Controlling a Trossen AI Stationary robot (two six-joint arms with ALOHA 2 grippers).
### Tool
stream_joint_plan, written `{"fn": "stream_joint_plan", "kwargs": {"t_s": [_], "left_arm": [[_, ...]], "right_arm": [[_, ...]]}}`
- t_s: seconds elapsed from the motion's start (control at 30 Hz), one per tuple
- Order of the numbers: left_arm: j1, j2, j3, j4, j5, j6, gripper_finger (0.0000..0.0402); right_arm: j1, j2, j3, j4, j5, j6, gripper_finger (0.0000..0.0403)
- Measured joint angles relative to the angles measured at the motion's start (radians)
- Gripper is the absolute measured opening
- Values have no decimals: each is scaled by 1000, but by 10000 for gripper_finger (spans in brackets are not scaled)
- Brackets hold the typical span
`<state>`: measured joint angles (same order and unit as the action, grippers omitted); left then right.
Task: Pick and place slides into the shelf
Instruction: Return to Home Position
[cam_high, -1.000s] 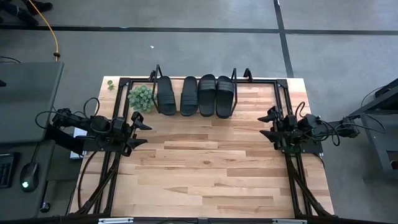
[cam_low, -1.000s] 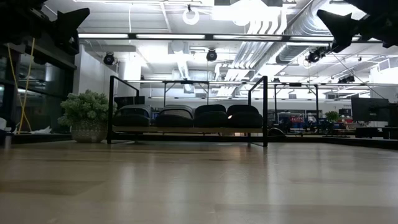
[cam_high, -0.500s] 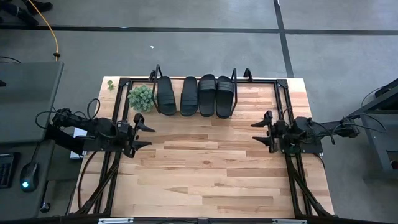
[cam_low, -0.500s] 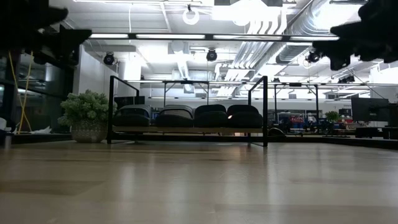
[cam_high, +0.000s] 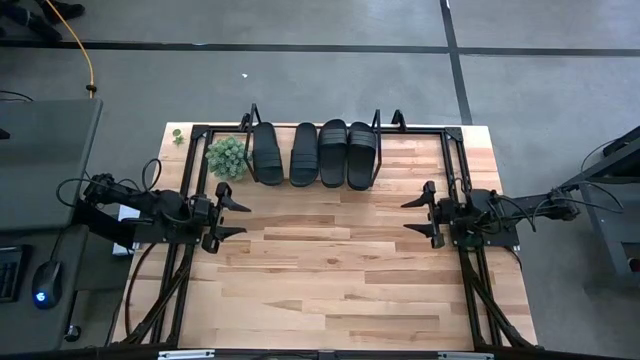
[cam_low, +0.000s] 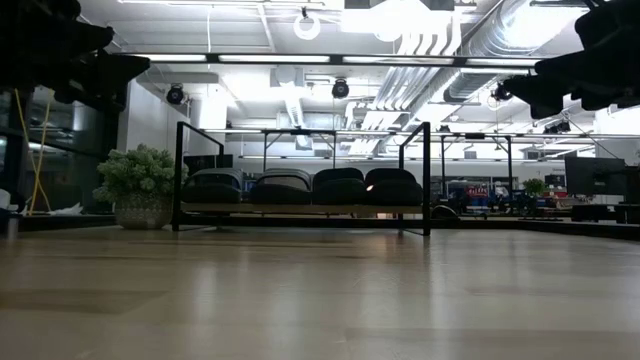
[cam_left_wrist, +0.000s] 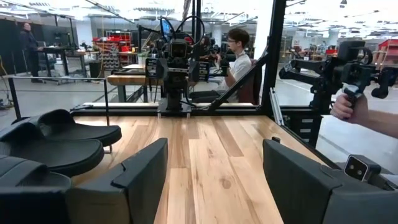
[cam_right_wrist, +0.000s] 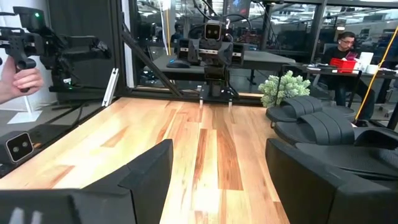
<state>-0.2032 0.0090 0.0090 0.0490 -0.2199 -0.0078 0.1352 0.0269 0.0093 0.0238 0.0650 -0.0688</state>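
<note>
Left gripper (cam_high: 245, 218) and right gripper (cam_high: 405, 217) have levelled at the table's (cam_high: 330, 285) side edges, both wide and empty. Four slides (cam_high: 314, 153) fill the shelf (cam_high: 378, 122); job judged complete.

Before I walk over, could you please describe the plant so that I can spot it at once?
On the wooden table, find the shelf along one edge, holding four black slides in a row. Beside the shelf's end on the left gripper's side stands the plant, the only green, bushy thing among black and wood.
</note>
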Motion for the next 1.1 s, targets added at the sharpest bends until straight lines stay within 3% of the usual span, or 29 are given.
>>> {"fn": "stream_joint_plan", "kwargs": {"t_s": [0.43,1.1], "left_arm": [[0,66,0,1,0,54,246],[0,68,0,2,-1,48,246]], "right_arm": [[0,0,0,-1,-3,0,248],[0,0,0,-1,-2,43,248]]}}
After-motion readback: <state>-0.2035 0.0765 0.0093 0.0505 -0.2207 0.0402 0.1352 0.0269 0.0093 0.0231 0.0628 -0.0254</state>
